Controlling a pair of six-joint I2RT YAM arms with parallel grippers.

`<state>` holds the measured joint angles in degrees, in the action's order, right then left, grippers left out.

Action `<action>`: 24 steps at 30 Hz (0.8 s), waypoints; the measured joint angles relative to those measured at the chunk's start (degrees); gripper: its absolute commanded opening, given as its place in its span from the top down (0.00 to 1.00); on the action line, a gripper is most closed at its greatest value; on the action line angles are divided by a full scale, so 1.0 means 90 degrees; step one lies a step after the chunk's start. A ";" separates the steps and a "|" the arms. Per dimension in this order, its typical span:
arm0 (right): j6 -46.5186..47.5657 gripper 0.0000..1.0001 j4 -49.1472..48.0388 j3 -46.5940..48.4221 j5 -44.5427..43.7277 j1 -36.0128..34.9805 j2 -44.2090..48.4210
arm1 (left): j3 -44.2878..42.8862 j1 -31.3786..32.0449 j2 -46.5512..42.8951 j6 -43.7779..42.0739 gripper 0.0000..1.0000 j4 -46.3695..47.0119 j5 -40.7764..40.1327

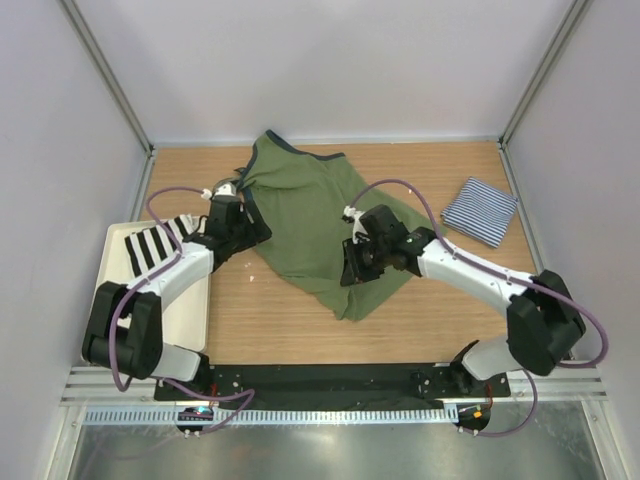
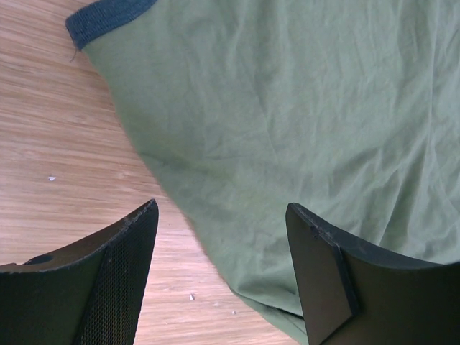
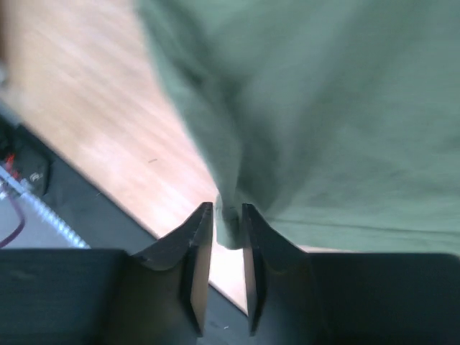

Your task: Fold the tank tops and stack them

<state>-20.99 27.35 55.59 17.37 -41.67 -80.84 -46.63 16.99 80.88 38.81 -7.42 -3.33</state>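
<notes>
The olive green tank top [image 1: 305, 215] lies spread and rumpled in the middle of the wooden table, its navy trim [image 2: 108, 18] toward the back. My left gripper [image 1: 248, 230] stands open over the top's left edge [image 2: 287, 108], jaws wide apart [image 2: 221, 208], one over bare wood, one over cloth, gripping nothing. My right gripper [image 1: 352, 265] is at the top's lower right part, opening above the green cloth [image 3: 323, 108], holding nothing. The navy-and-white striped tank top [image 1: 480, 211] lies folded at the back right.
A white tray [image 1: 190, 320] sits at the left edge under the left arm, holding a black-and-white striped item [image 1: 150, 250]. The black base rail [image 1: 330, 378] runs along the near edge. Grey walls enclose the table on three sides.
</notes>
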 measured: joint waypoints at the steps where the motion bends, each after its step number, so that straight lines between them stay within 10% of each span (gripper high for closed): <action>1: -0.0022 0.67 -0.0002 0.0000 0.0051 0.0267 -0.0192 | 0.0051 0.0000 0.0036 0.0000 0.27 0.0102 0.0019; 24: -0.0515 0.48 0.0051 -0.0996 -0.1396 0.0180 0.1103 | 0.0216 0.0015 0.0578 0.0022 0.28 0.0515 0.0282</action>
<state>-25.63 27.81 46.63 4.80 -40.05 -70.91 -44.69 17.12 86.08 39.00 -2.79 -0.80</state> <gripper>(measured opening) 0.520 0.724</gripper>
